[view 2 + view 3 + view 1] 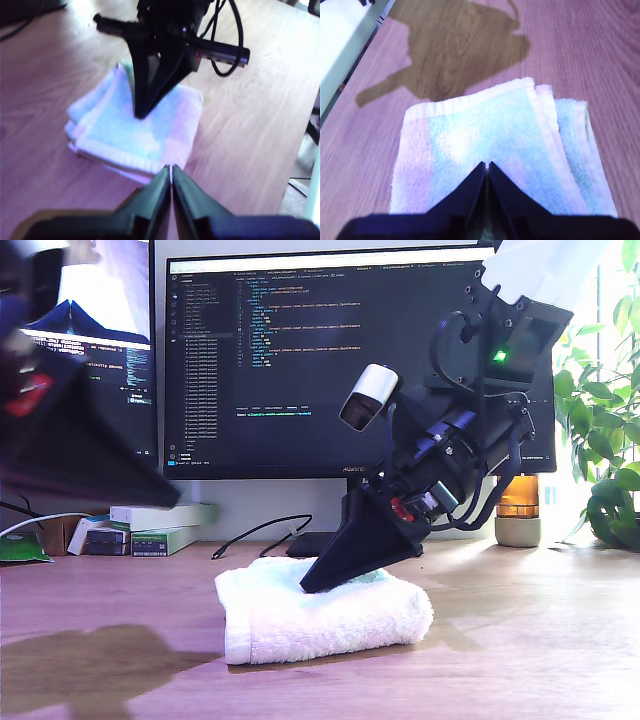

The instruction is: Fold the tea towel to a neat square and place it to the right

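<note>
- Exterior view: we see the thick white terry-cloth tea towel (322, 618) folded into a plump stack on the warm brown wooden desk (540, 660), near the middle. Our second gripper (310, 586) angles down from the exterior view's right, its black pointed tip resting on the towel's top, jaws pressed together with nothing between them. Behind stand a wide dark monitor showing code (300, 360), a black cable (262, 532), small white and green boxes (160, 528), an amber lamp (518, 508) and a leafy green plant (605, 440). Our first gripper (165, 495) hangs blurred at the exterior view's left, above the desk.
- First wrist view: our first gripper's jaws (171, 172) meet, empty, just beside the towel's edge.
- Second wrist view: the closed tip sits on the towel's upper layer (485, 145); 1 dark shadow (460, 45) spreads over the wood beyond.
</note>
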